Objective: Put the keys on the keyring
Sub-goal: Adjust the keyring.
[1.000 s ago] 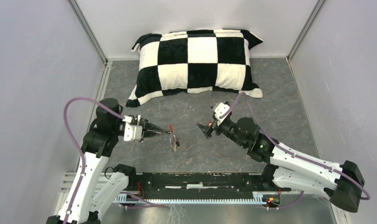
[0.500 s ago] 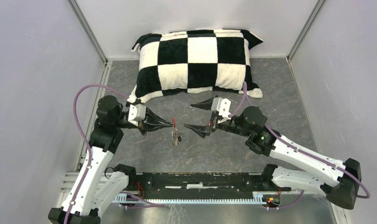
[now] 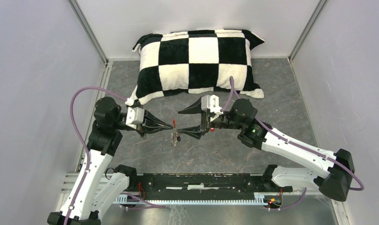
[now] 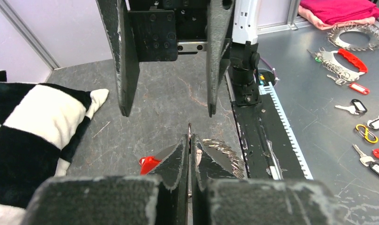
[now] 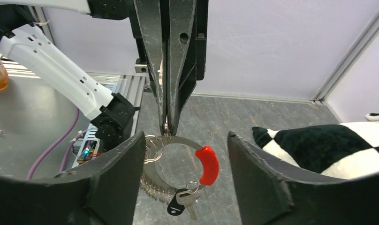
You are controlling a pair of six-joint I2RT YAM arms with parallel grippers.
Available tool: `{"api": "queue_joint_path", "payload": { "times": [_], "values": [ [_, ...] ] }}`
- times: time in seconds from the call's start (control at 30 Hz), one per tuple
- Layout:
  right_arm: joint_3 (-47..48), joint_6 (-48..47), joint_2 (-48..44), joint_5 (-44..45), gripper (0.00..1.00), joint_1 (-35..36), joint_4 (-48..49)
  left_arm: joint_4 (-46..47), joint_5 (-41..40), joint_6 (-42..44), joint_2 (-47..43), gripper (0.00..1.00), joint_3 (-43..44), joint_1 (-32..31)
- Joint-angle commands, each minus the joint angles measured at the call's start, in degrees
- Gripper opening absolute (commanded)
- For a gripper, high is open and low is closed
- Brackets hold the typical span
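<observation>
Closest to the arms' bases, the grey bench (image 3: 216,154) carries none of the task's things that I can see. Just beyond, over its middle, the two arms meet tip to tip.

The left pincer (image 3: 172,125) is pressed together, pinching the thin wire at the top of the keyring (image 5: 182,139). The loop hangs in the air below its tips, off the bench. Opposite it, the right pincer (image 5: 185,136) is spread wide, with one finger on either side of the loop. As far as its wrist view shows, it touches nothing.

The loop's red section (image 5: 207,165) sits on the side toward the pillow. A dark-headed key (image 5: 176,206) dangles at the bottom from a small ring and looks already threaded. I can pick out a red-headed key in the left wrist view.

The step in hand seems to be the right pincer taking a second hold on the loop so that it can be worked open. To do that well:
- It should come in level with the loop and centred on it.
- It should close slowly, because a wire this thin and springy will likely swing or slip aside at a touch.
- It is best to close on bare wire or the red piece, not on the small rings or the hanging key.
- The left grip should stay firm and untwisted so that the loop keeps facing the fingers.

Farthest off, the checked pillow (image 3: 199,58) lies against the back wall, well apart from the work.
</observation>
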Motion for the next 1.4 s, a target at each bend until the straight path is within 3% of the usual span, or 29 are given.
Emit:
{"api": "queue_joint_path", "payload": {
  "times": [0.0, 0.1, 0.3, 0.57, 0.73, 1.07, 1.13, 1.23, 1.37],
  "values": [
    [1.8, 2.6, -0.1, -3.8, 0.67, -0.2, 3.3, -5.4, 4.1, 7.6, -0.7, 0.02, 4.5, -0.4],
    [1.5, 4.9, 0.5, -5.7, 0.60, -0.2, 5.2, -9.8, 5.4, 12.5, -0.9, 0.02, 5.5, -0.4],
    [2.1, 8.3, 2.9, -9.0, 0.48, -0.2, 7.5, -10.9, 5.4, 13.7, -1.4, 0.02, 5.4, -0.4],
    [1.1, 10.4, 3.4, -9.7, 0.45, -0.1, 9.6, -11.1, 4.8, 14.7, -1.4, 0.02, 5.4, -0.4],
    [1.3, 11.1, 4.4, -9.9, 0.35, -0.1, 10.0, -11.1, 4.5, 15.1, -1.4, 0.02, 5.4, -0.4],
    [1.1, 10.9, 5.0, -9.5, 0.32, -0.1, 9.4, -11.1, 4.5, 15.2, -1.6, 0.02, 5.6, -0.4],
    [1.3, 10.7, 5.1, -9.3, 0.24, -0.1, 9.3, -11.1, 4.5, 15.2, -1.6, 0.02, 5.7, -0.4],
    [2.0, 10.0, 5.4, -8.7, 0.02, -0.1, 7.7, -11.1, 4.5, 15.3, -1.6, 0.02, 5.7, -0.4],
    [3.8, 9.0, 5.6, -7.1, 0.00, -0.1, 3.2, -11.1, 3.8, 15.6, -1.6, 0.02, 5.3, -0.4]
  ]
}}
